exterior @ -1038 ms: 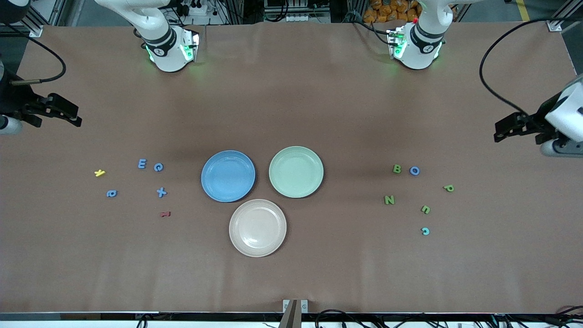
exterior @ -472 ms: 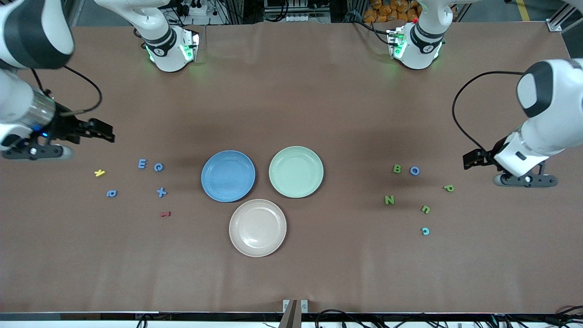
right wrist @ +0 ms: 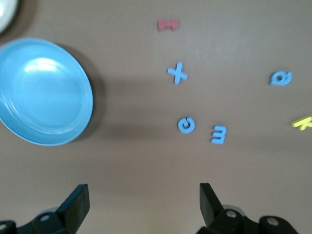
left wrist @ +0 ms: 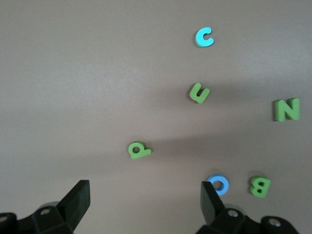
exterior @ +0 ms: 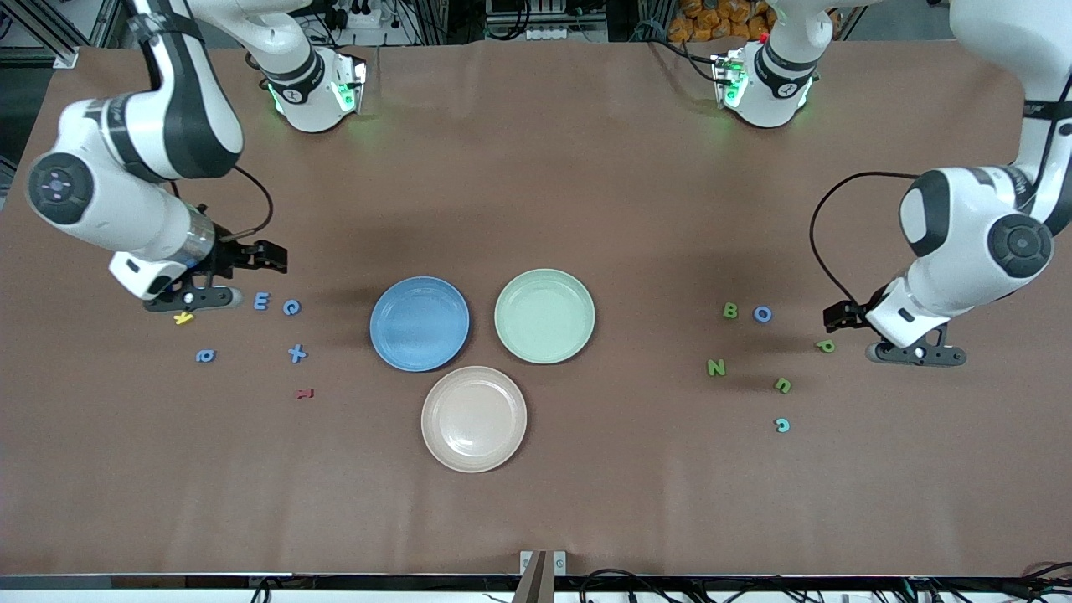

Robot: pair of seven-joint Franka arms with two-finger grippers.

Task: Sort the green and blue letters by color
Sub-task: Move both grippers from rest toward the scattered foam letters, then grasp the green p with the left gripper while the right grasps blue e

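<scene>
With both sets of jaws held apart, the left gripper (exterior: 842,316) is best lowered squarely over the green P (exterior: 826,345) and the right gripper (exterior: 266,256) over the blue E (exterior: 261,301), both flat on the tabletop (exterior: 536,502).

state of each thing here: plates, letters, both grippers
blue plate: empty
green plate: empty
beige plate: empty
blue letters: loose on table, unsorted
green letters: loose on table, unsorted
left gripper: open, empty, over green P
right gripper: open, empty, over table near blue letters
</scene>
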